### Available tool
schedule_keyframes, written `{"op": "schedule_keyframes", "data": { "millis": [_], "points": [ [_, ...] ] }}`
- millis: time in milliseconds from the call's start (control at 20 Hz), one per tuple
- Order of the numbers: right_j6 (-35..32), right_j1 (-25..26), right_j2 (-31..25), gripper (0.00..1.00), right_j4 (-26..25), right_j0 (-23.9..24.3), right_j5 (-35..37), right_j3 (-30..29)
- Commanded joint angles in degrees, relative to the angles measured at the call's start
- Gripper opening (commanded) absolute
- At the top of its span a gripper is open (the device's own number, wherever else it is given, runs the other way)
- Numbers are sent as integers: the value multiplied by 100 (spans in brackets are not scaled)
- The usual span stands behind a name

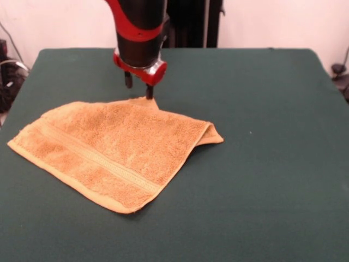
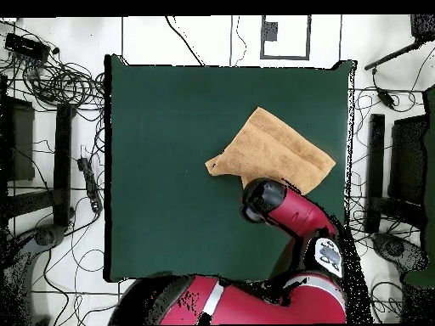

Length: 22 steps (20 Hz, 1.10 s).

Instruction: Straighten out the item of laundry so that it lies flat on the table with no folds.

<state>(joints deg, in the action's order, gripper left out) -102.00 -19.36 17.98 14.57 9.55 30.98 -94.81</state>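
The item of laundry (image 1: 114, 147), an orange-tan towel with a woven band, lies on the green table (image 1: 262, 174) left of centre. Its right-hand corner (image 1: 211, 134) is doubled over on itself. The far edge rises to a small peak right under the gripper (image 1: 138, 86), whose two dark fingers (image 1: 148, 90) point down and stand apart, the right one touching that peak. From overhead the towel (image 2: 276, 146) sits in the table's (image 2: 170, 170) right half. The arm's wrist (image 2: 262, 199) covers its near edge and hides the gripper.
The red arm (image 2: 297, 221) reaches in from the table's bottom-right edge in the overhead view. Cables (image 2: 59, 81) and black stands (image 2: 374, 170) lie on the floor around the table. Dark equipment (image 1: 6, 76) sits beside the table's left edge in the front view.
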Motion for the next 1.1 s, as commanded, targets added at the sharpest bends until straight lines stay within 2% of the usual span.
{"op": "schedule_keyframes", "data": {
  "millis": [50, 500, 1100],
  "points": [
    [-1193, 365, -438, 100, 150, 26, -246, -227],
    [-1394, 875, -1084, 100, 496, 351, -1425, -578],
    [-1417, 996, -1191, 100, 545, 392, -1739, -555]
  ]
}}
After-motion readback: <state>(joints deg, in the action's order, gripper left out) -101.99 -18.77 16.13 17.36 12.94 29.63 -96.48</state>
